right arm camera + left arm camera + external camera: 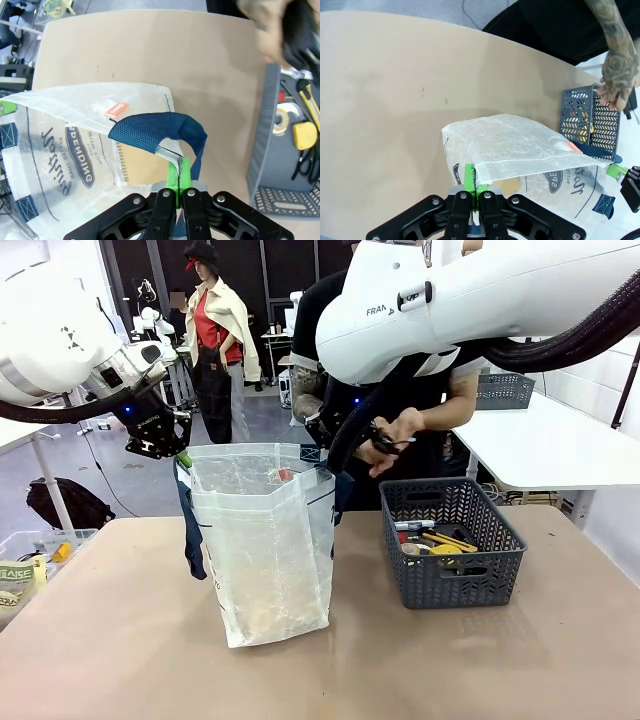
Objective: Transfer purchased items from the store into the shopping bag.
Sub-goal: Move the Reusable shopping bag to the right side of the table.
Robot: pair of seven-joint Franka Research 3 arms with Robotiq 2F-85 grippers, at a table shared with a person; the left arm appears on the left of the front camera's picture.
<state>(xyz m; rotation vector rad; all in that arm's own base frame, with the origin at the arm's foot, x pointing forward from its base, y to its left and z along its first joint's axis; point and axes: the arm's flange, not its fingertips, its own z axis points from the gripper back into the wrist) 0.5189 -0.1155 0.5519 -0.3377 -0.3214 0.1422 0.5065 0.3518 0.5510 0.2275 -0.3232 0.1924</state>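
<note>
The translucent white shopping bag (265, 540) stands open mid-table. My left gripper (170, 452) (474, 182) is shut on its left rim. My right gripper (328, 452) (178, 170) is shut on its right rim, beside the navy handle (160, 132). A brown notebook (145, 165) lies inside the bag. To the right, the dark grey basket (455, 585) (262, 150) holds pens (415, 525), a yellow piece (302, 135) and other small stationery. The person's hands (392, 440) hold a small dark item above the gap between bag and basket.
A clear bin (30, 560) of odds and ends sits off the table's left edge. A white table (550, 445) with another grey basket (503, 390) stands behind on the right. Bare tabletop (320, 680) lies in front of the bag and basket.
</note>
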